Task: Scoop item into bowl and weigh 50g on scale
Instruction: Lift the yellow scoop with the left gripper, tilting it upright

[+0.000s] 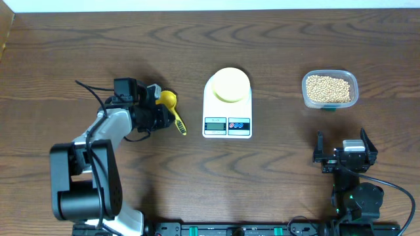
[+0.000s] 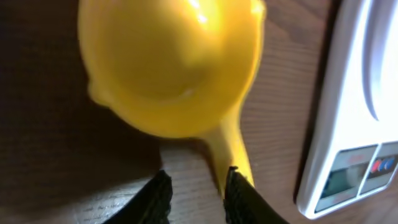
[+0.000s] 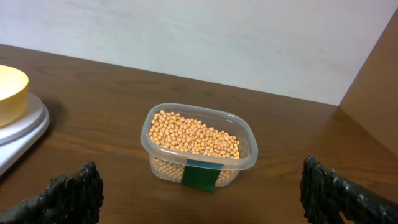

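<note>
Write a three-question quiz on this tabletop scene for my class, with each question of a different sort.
1. True or false: the bowl sits on the scale.
2. Short answer: which hand is at the handle of the yellow scoop?
3. Multiple choice: where are the beans?
A. In the bowl
B. In the clear tub
C. In the yellow scoop

Key
1. True.
2. The left hand.
3. B.
</note>
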